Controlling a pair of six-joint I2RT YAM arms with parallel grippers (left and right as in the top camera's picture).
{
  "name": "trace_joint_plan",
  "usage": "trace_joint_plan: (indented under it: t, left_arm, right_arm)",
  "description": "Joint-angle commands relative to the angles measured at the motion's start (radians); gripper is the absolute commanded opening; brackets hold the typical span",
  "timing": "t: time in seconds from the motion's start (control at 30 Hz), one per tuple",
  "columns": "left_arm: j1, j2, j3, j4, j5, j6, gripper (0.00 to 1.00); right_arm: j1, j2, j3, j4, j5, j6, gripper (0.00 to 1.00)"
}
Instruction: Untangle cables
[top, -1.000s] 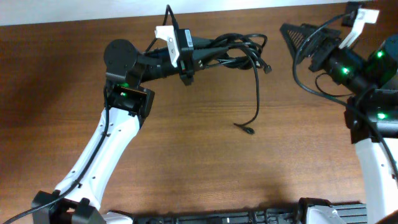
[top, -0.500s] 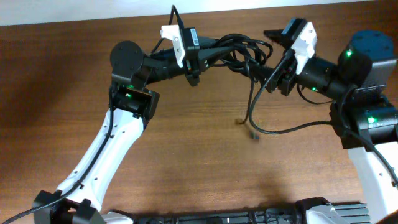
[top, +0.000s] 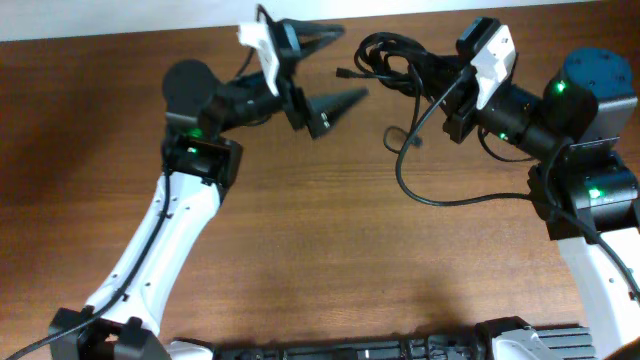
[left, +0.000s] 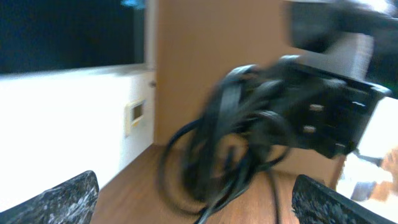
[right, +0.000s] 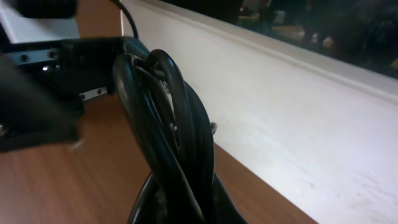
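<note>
**Overhead: bundle gripped on the right, left end effector spread wide**

The cables (top: 392, 55) formed a looped clump at the far side of the counter (top: 300, 230). The right end effector (top: 437, 82) was clamped on the clump's right side. The left end effector (top: 352, 60) stood just left of the clump, its jaws wide apart and holding nothing.

I judged this an early separating step, with one arm anchoring the tangle so the other could draw a strand free. The next move probably called for the left arm to take one loop or plug end, not the whole clump, and pull it leftward.

The left wrist view was blurred, but separate loops and a hanging strand could still be made out. In the right wrist view the cords hid most of the fingers. From overhead, a thin trailing end was hard to tell from the arm's own thicker wire.
</note>
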Motion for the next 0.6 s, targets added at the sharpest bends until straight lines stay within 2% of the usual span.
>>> trace_joint_plan:
  t: [0.0,0.17,0.3,0.33,0.37,0.4,0.47,0.5,0.57]
  left_arm:
    - [0.035,-0.005,0.008,-0.039,-0.087,-0.208,0.99]
    - [0.008,-0.005,0.008,-0.034,-0.029,-0.226,0.99]
    - [-0.03,-0.005,0.008,0.021,0.018,-0.185,1.0]
    - [-0.031,-0.005,0.008,0.025,0.017,-0.185,0.93]
    - [-0.031,-0.005,0.008,0.025,0.017,-0.185,0.79]
    - [-0.031,-0.005,0.008,0.023,0.017,-0.184,0.52]
    - [-0.031,-0.003,0.008,0.022,0.013,-0.184,0.21]
    - [-0.031,-0.003,0.008,0.023,0.01,-0.184,0.02]
    - [-0.031,-0.003,0.008,0.023,0.002,-0.185,0.0]
  right_arm:
    - [0.008,-0.006,0.019,0.029,0.028,0.032,0.04]
    - [0.008,-0.006,0.019,0.045,-0.054,0.032,0.04]
    - [0.008,-0.006,0.019,0.045,-0.054,0.032,0.04]
    - [0.008,-0.006,0.019,0.045,-0.054,0.032,0.04]
    - [0.008,-0.006,0.019,0.045,-0.054,0.033,0.04]
    - [0.008,-0.006,0.019,0.045,-0.067,0.033,0.04]
    - [0.008,-0.006,0.019,0.049,-0.135,0.032,0.04]
    - [0.008,-0.006,0.019,0.048,-0.147,0.032,0.04]
    - [0.008,-0.006,0.019,0.047,-0.148,0.032,0.04]
